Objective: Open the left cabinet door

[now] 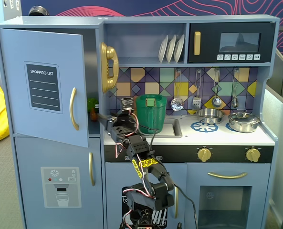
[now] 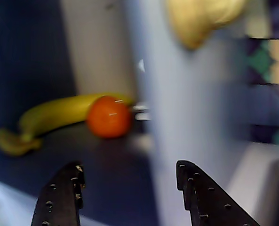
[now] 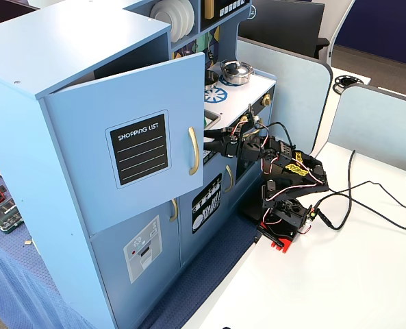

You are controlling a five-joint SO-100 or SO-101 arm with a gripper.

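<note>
The left cabinet door (image 1: 41, 81), blue-grey with a black "SHOPPING LIST" panel and a curved gold handle (image 1: 73, 109), stands partly open, swung out towards the camera. It also shows ajar in the other fixed view (image 3: 131, 151), with its handle (image 3: 194, 151) at the free edge. My gripper (image 1: 102, 117) is level with the fridge shelf, at the gap behind the door's free edge. In the wrist view my gripper (image 2: 130, 169) is open and empty, facing the open compartment. It touches neither the door nor the handle.
A banana (image 2: 59, 115) and an orange (image 2: 108, 117) lie on the dark shelf inside. A gold toy phone (image 1: 109, 62) hangs on the cabinet side just above my arm. A green jug (image 1: 151, 113) stands by the sink. The dispenser door (image 1: 60, 186) below is shut.
</note>
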